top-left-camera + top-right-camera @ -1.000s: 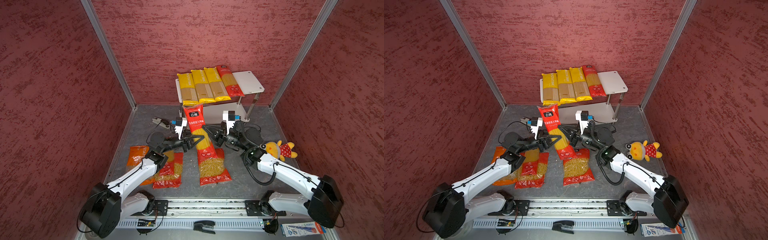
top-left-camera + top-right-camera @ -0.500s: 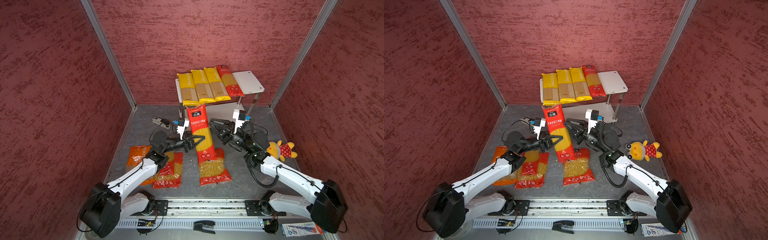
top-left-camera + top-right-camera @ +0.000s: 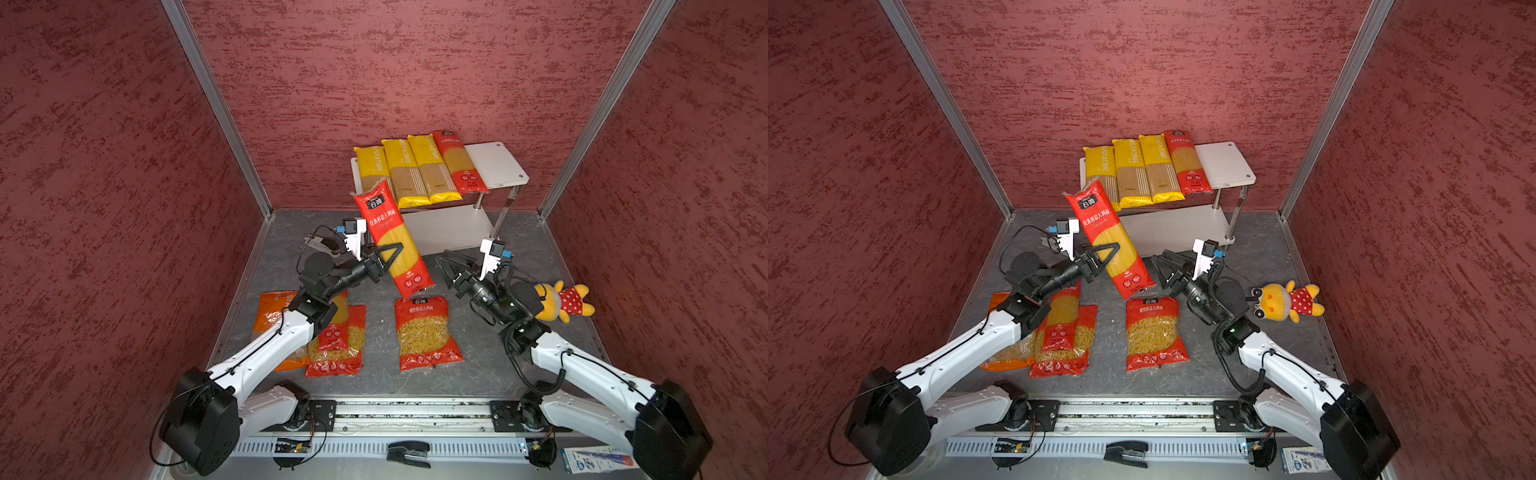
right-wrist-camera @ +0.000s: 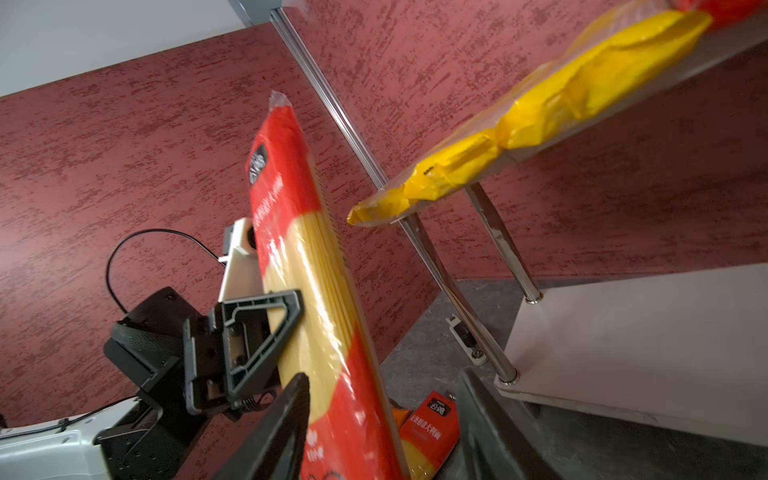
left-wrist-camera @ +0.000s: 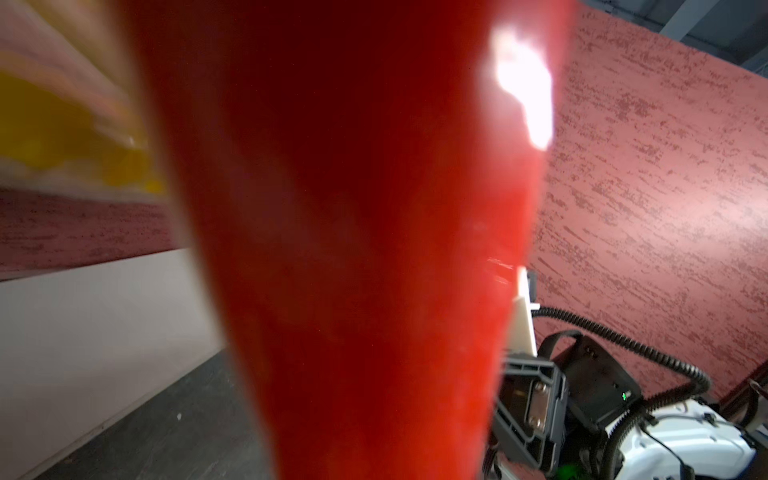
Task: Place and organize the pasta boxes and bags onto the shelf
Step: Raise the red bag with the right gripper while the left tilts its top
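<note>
A long red spaghetti pack (image 3: 390, 237) (image 3: 1106, 239) hangs tilted above the floor, its top end towards the shelf (image 3: 498, 162). My left gripper (image 3: 388, 259) is shut on its middle. This pack fills the left wrist view (image 5: 353, 249) and hides the jaws there. My right gripper (image 3: 451, 266) (image 4: 386, 376) stands open just right of the pack's lower end, not touching it. Three yellow spaghetti packs (image 3: 405, 170) and a red one (image 3: 459, 164) lie side by side on the shelf's top board. On the floor lie two wide red bags (image 3: 426, 332) (image 3: 345, 349), an orange bag (image 3: 272, 309) and another long red pack (image 3: 1061, 316).
A yellow plush toy in a red dress (image 3: 561, 301) lies by the right arm. A black stapler (image 3: 409, 451) and a blue-white carton (image 3: 594, 459) sit at the front by the rail. The shelf's lower board (image 3: 449, 228) is bare. Red walls enclose three sides.
My right gripper let go of the red spaghetti pack, opened and drew back to the right. The left gripper kept hold and raised the pack a little higher.
</note>
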Available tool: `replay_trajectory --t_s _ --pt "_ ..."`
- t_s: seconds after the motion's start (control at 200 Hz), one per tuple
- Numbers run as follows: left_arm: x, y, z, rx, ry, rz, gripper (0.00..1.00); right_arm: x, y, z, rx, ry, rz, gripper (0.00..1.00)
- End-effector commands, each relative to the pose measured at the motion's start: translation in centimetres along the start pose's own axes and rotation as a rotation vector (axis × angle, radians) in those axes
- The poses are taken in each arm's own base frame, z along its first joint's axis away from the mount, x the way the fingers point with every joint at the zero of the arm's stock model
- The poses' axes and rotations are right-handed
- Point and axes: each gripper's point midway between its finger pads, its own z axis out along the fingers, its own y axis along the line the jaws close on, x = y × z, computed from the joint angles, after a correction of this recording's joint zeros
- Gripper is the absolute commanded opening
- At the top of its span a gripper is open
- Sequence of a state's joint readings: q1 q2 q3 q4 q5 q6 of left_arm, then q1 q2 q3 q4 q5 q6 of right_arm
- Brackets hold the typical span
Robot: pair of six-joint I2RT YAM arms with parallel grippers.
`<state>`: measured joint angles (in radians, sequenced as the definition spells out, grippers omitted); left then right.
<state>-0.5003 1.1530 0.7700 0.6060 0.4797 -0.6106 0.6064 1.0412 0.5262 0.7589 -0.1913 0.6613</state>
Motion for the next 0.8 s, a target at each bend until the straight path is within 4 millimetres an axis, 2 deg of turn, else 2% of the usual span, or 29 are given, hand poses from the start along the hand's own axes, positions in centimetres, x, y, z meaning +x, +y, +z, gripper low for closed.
replay_trajectory --t_s 0.0,0.065,0.235,0.461,0.641,0.797 --pt "-6.3 -3.8 0.2 0.074 -0.203 0.073 0.04 0.2 -0.8 -0.1 0.023 -0.008 0.102 0.62" --pt "-6.5 -4.0 0.7 0.080 -0.205 0.070 0.05 0.8 -0.5 0.1 -0.008 0.008 0.137 0.66" --pt "-6.9 -4.4 1.8 0.099 -0.225 0.046 0.05 1.7 0.6 0.9 -0.116 0.035 0.207 0.68" --pt "-7.2 -5.1 2.6 0.127 -0.237 0.019 0.05 1.5 1.4 1.4 -0.195 0.013 0.243 0.68" --pt "-7.4 -5.2 3.0 0.141 -0.247 0.003 0.05 1.4 2.0 1.8 -0.240 0.004 0.248 0.61" --pt "-7.6 -5.5 3.2 0.163 -0.252 -0.017 0.06 1.2 2.6 2.1 -0.289 -0.006 0.261 0.51"
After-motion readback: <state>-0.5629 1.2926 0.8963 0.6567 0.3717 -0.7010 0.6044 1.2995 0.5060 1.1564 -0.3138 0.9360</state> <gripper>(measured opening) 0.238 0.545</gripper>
